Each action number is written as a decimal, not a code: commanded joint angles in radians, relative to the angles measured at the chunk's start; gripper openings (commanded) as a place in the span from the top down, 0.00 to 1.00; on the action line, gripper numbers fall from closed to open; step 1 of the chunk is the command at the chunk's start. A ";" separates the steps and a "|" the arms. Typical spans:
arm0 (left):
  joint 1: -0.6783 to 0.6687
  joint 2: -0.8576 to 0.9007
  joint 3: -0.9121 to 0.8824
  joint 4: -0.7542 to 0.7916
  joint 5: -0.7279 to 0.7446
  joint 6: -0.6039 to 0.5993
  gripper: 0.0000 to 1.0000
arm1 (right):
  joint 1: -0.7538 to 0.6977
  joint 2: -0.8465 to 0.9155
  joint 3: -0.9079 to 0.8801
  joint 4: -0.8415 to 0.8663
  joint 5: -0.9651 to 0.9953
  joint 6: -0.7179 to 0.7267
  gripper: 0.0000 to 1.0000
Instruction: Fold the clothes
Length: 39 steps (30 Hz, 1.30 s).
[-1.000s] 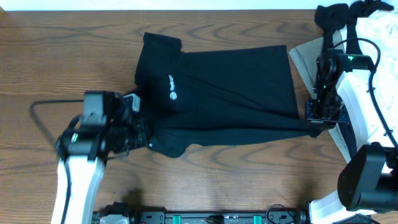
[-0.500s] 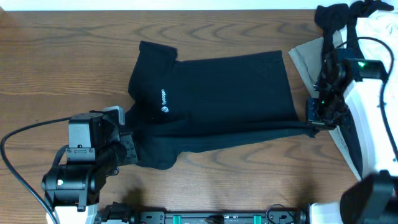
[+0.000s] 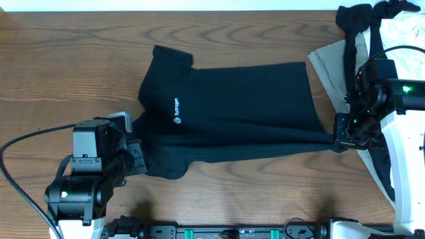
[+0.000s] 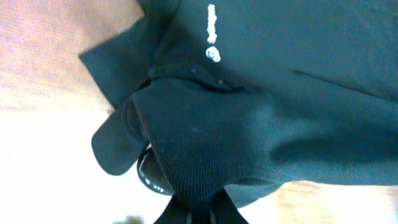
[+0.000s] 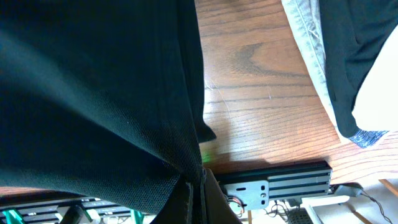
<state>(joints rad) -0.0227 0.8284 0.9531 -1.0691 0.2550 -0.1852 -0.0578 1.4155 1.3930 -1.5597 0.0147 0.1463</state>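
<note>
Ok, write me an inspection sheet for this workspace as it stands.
Surface: wooden table, brown grain.
Job's things: black T-shirt spread out, white logo up, near edge pinched at both ends.
Clutter: beige garment, white garment and dark garment at the far right.
Grippers: left gripper shut on the shirt; right gripper shut on its hem corner.
Cables: black cable by the left arm; second cable over the right arm.
Surroundings: black rail along the near edge.

Black T-shirt with white chest logo, brown wood-grain table, beige garment, white garment
</note>
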 commanded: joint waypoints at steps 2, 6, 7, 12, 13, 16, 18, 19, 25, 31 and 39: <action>0.000 -0.006 0.028 -0.019 -0.019 -0.008 0.94 | -0.014 -0.015 -0.001 0.001 0.004 0.015 0.99; 0.000 -0.005 0.028 0.013 -0.102 -0.033 0.94 | -0.014 -0.016 -0.001 0.043 0.003 0.018 0.99; 0.000 -0.003 0.028 0.030 -0.115 -0.043 0.94 | -0.014 -0.014 -0.002 0.061 0.003 0.018 0.99; 0.000 0.048 0.027 0.131 -0.114 -0.046 0.94 | -0.014 0.017 -0.002 0.123 0.003 0.040 0.99; 0.000 0.069 0.027 0.146 -0.114 -0.046 0.94 | -0.014 0.030 -0.002 0.129 0.003 0.040 0.99; 0.000 0.145 0.027 0.184 -0.111 -0.046 0.94 | -0.014 0.077 -0.002 0.154 0.003 0.040 0.99; 0.000 0.204 0.027 0.214 -0.109 -0.046 0.94 | -0.014 0.114 -0.002 0.172 0.003 0.040 0.99; 0.000 0.236 0.027 0.232 -0.109 -0.046 0.94 | -0.014 0.135 -0.002 0.182 0.003 0.040 0.99; 0.000 0.381 0.027 0.339 -0.093 -0.053 0.94 | -0.014 0.252 -0.002 0.254 0.003 0.040 0.99; 0.000 0.481 0.027 0.419 -0.053 -0.053 0.94 | -0.013 0.333 -0.002 0.317 0.001 0.040 0.99; 0.000 0.597 0.027 0.483 -0.053 -0.053 0.94 | -0.013 0.405 -0.002 0.407 -0.023 0.033 0.99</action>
<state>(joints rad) -0.0227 1.3933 0.9543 -0.5999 0.2031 -0.2359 -0.0578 1.7988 1.3918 -1.1709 0.0059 0.1753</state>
